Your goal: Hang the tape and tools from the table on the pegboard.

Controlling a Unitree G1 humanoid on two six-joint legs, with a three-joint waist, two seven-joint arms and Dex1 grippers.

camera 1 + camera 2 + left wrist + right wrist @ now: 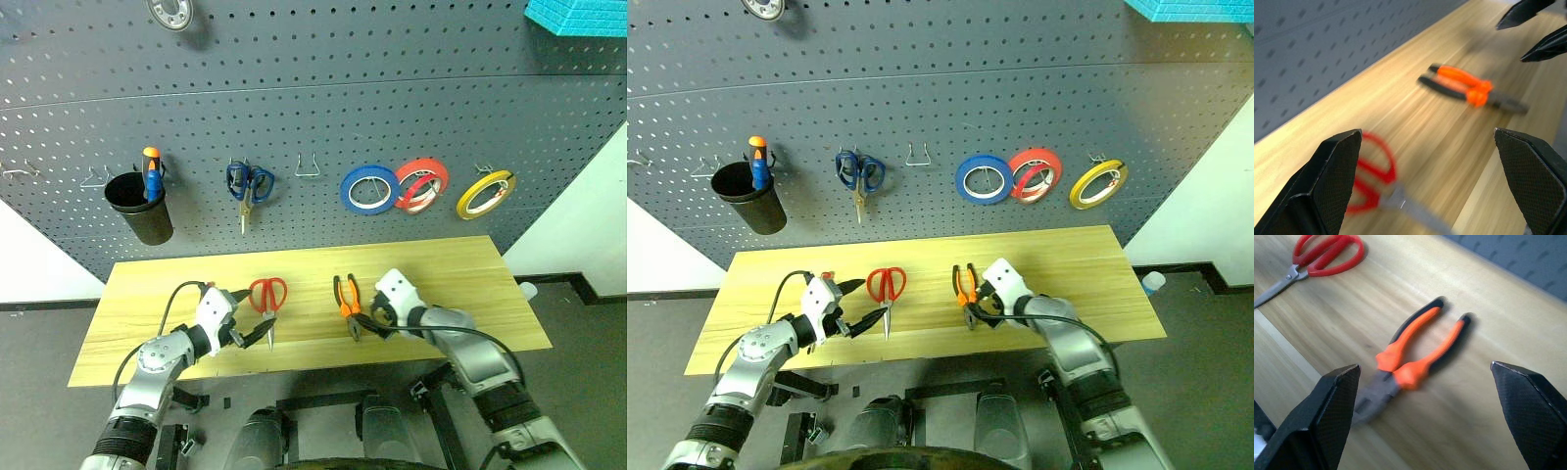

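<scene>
Both grippers wide open and empty over the table [470,264]: left gripper [257,329] at the scissors' [267,297] nine o'clock, right gripper [364,325] beside the pliers [347,303]. Yellow tape [485,194] hangs on the pegboard [323,88] at two o'clock.

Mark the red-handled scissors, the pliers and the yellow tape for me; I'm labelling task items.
red-handled scissors [267,294], left eye view, on the red finger loops.
pliers [1409,355], right wrist view, on the orange grips near the pivot.
yellow tape [486,194], left eye view, on the ring's yellow band.
</scene>
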